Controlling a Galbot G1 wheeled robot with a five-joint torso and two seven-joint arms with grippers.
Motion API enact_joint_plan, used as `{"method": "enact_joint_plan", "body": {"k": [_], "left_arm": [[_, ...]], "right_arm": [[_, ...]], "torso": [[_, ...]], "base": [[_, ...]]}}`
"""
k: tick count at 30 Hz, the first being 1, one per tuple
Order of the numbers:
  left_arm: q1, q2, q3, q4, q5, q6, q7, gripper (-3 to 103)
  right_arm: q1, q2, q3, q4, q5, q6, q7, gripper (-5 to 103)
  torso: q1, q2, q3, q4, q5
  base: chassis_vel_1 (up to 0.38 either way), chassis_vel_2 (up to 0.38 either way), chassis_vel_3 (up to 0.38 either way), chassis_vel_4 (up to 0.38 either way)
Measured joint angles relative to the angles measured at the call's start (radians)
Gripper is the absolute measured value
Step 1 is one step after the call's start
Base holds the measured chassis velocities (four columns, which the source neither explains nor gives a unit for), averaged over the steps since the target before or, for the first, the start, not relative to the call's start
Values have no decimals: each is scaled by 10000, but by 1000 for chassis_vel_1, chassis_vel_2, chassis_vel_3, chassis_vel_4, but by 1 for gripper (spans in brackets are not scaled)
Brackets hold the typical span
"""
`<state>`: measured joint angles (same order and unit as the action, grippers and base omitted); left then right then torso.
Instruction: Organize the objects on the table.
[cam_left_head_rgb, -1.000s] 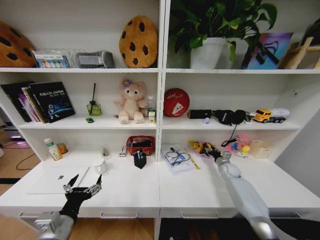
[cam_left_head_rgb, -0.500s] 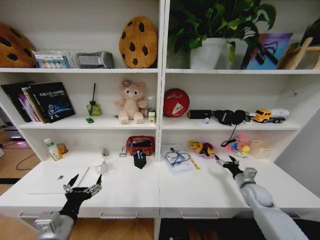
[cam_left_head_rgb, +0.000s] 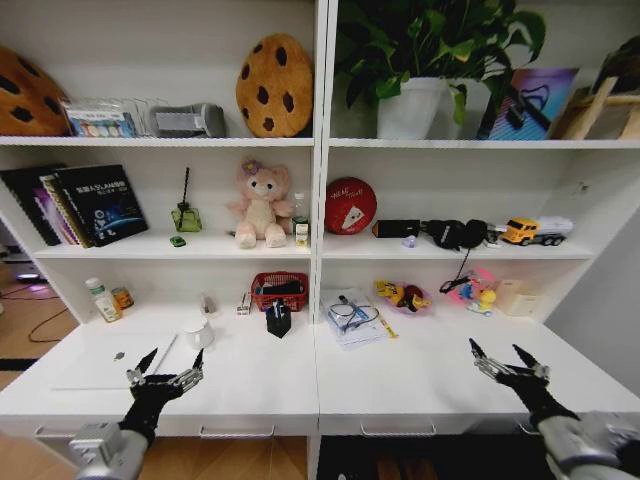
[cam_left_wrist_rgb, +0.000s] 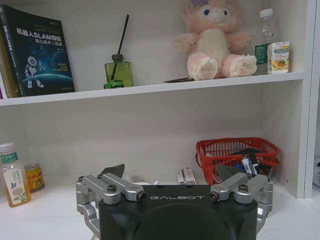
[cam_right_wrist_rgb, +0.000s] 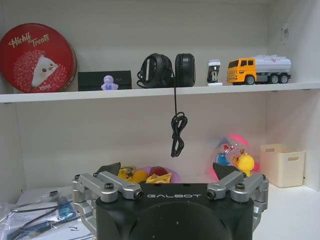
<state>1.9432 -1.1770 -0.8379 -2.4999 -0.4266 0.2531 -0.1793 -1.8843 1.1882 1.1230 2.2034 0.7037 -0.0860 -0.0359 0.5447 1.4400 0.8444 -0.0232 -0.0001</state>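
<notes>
Left pincer (cam_left_head_rgb: 167, 368): fingers spread apart, gripping nothing, hovering over the front left part of the tabletop (cam_left_head_rgb: 400, 385), just beside the laptop's front right corner.
Right pincer (cam_left_head_rgb: 508, 358): fingers spread apart, empty, hovering above the front right part of the tabletop, well apart from every object.
Laptop (cam_left_head_rgb: 110, 360): slim, pale, lid shut, lying flat at the tabletop's left end near the front edge.
Pen holder (cam_left_head_rgb: 279, 320): small black box near the middle of the tabletop, toward the back edge, just in front of the red basket (cam_left_head_rgb: 280, 290); pens stand in it.
Green toy car (cam_left_head_rgb: 178, 240): on the middle shelf, beside the reed diffuser bottle (cam_left_head_rgb: 186, 215), not on the tabletop; it also appears in the left wrist view (cam_left_wrist_rgb: 113, 84).
White mug (cam_left_head_rgb: 199, 333): on the tabletop just right of the laptop's back right corner.
Drawers: silver bar handles (cam_left_head_rgb: 227, 432) along the front edge, all shut.
</notes>
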Motion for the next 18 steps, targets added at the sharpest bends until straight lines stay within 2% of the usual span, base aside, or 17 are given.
{"method": "enact_joint_plan", "body": {"k": [18], "left_arm": [[0, 0, 0, 0, 0, -1, 0, 100]], "right_arm": [[121, -25, -85, -126, -35, 13, -19, 100]], "torso": [[2, -2, 2, -2, 2]], "base": [[0, 0, 0, 0]]}}
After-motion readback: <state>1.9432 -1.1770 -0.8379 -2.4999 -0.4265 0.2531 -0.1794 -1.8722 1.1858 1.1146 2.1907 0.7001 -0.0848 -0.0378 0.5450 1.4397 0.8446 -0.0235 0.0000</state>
